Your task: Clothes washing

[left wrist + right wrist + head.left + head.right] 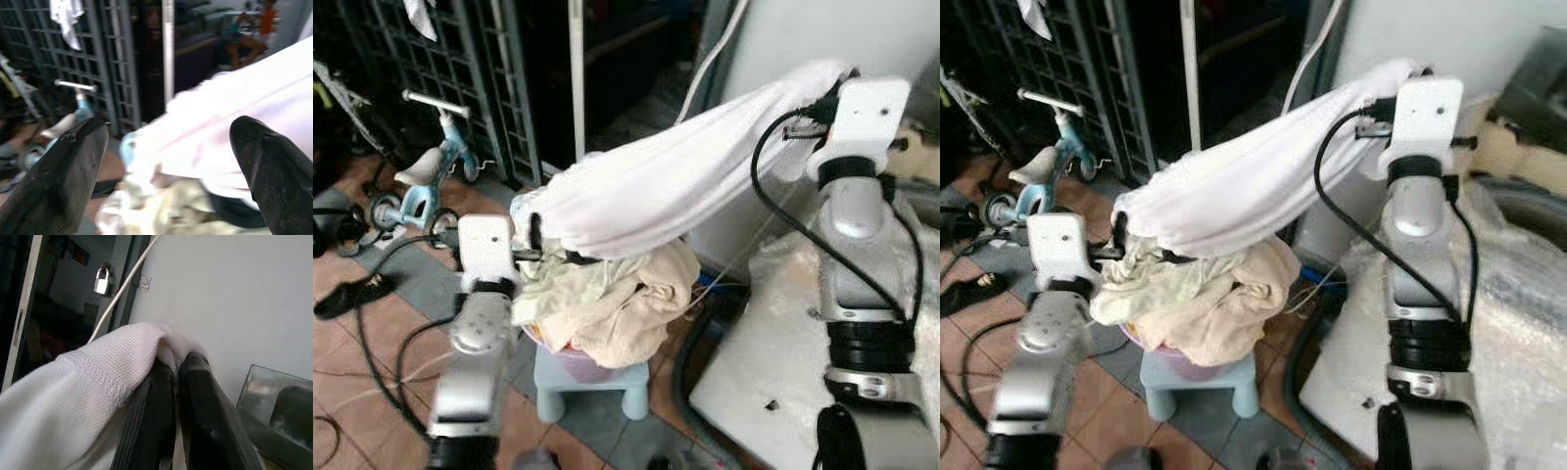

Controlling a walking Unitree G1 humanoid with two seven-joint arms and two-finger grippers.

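A long white garment (666, 186) stretches in the air from upper right down to lower left. My right gripper (176, 364) is raised high by the wall and is shut on the garment's upper end. The garment's lower end hangs just above a heap of cream clothes (617, 304) in a pink basin (582, 364). My left gripper (168, 128) is beside that lower end, its fingers (73, 166) wide apart and open, with the white cloth just ahead of them.
The basin stands on a pale blue stool (592, 392). At the right is a white washing machine (773, 362) under plastic wrap. A child's blue tricycle (426, 176), a dark metal grille (460, 69), floor cables and a sandal (347, 294) lie left. A person (249, 34) sits far behind.
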